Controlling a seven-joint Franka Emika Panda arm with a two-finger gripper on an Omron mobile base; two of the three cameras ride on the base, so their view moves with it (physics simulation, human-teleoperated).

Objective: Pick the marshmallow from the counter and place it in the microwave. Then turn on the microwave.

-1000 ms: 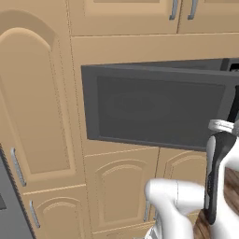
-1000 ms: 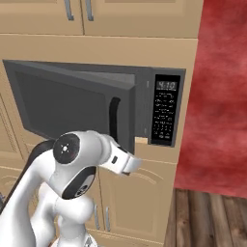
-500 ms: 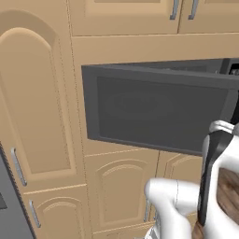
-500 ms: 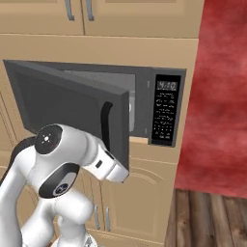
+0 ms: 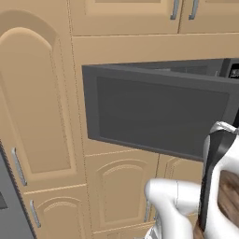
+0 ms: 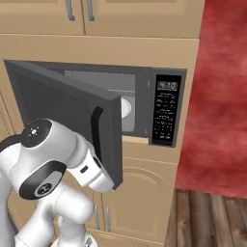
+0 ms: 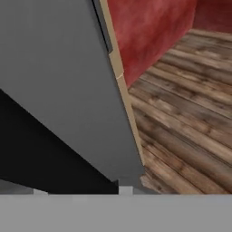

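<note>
End effector hidden, microwave display 4:10

A home kitchen, drawn by computer rather than filmed. A wide dark grey microwave is built into a wall of light tan wooden cabinets, with its door swung open and a black button panel with a lit clock on its right side. A white plate sits inside it. The cabinets have arched panel doors and slim silver handles, with more cupboards above and below. Beside the cabinets stands a mottled red wall, and the floor is dark brown wooden planks
</note>
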